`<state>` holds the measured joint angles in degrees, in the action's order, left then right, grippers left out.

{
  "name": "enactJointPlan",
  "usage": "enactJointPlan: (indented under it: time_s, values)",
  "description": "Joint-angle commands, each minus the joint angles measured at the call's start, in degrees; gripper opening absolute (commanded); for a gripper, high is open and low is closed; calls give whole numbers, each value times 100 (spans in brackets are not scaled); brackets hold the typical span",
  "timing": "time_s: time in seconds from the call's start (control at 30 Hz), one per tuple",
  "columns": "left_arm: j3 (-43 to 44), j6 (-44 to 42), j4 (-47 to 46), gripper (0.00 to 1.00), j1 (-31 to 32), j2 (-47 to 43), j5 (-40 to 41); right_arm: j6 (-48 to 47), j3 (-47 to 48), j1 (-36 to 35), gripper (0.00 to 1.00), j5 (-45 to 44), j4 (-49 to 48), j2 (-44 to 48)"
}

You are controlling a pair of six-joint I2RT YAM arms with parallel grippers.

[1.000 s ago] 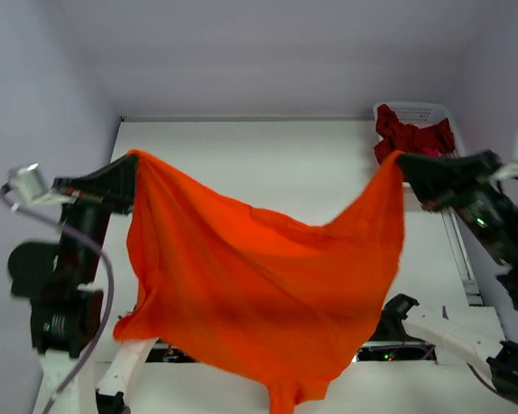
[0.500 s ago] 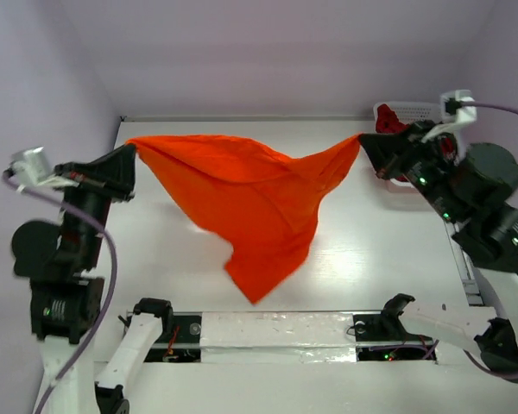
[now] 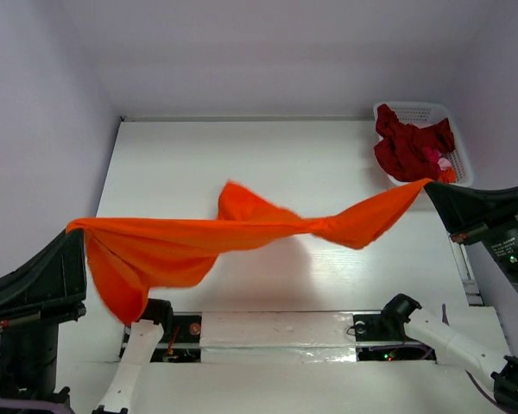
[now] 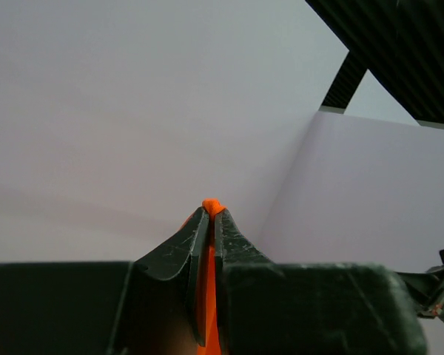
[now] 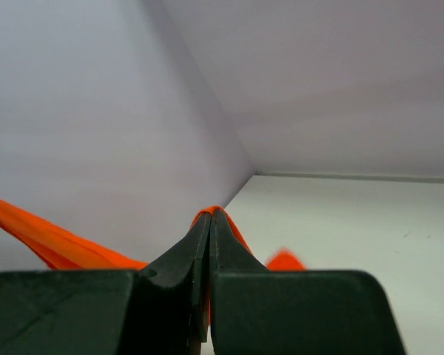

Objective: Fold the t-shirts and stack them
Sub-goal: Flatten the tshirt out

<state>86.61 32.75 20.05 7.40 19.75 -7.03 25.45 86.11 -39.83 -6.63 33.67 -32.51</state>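
The bright orange t-shirt [image 3: 242, 228] is stretched in the air as a twisted band across the table, with a loose fold hanging at its left end. My left gripper [image 3: 76, 231] is shut on its left end, and orange cloth [image 4: 206, 281] shows pinched between the left wrist view's jaws [image 4: 210, 214]. My right gripper [image 3: 430, 184] is shut on the right end. In the right wrist view the jaws [image 5: 210, 214] clamp an orange edge, and the shirt [image 5: 52, 240] trails off to the left. Dark red t-shirts [image 3: 410, 147] lie bunched in the basket.
A white latticed basket [image 3: 414, 108] stands at the table's back right corner. The white table [image 3: 242, 155] is bounded by pale walls at the left and back. The arm bases and a taped strip [image 3: 276, 329] run along the near edge.
Both grippers have swung the orange t-shirt away and then back toward the near edge. It hung as a wide sheet; now it is a twisted band between them.
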Motion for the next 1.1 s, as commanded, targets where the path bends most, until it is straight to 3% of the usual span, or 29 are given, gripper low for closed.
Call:
enactJointPlan:
  time_s: [0.0, 0.27, 0.43, 0.7, 0.93, 1.07]
  values:
    - [381, 205, -11, 0, 16, -41, -264, 179, 2, -42, 0, 250, -177, 157]
    - [928, 276, 122, 0, 16, 187, -511, 109, 424, -42, 0, 242, -71, 167]
    - [-90, 197, -281, 0, 130, 372, -273, -66, 416, -42, 0, -66, -317, -18]
    - [-1820, 3, -1082, 0, 183, 1170, 420, -409, 399, -42, 0, -953, -465, -1292]
    - [-2385, -129, -1741, 0, 183, 2146, 1036, -208, -462, -42, 0, -1296, -1134, -2485]
    - [-2447, -50, -1812, 0, -230, 2726, 1002, 240, -954, -42, 0, -1192, -1494, -3295]
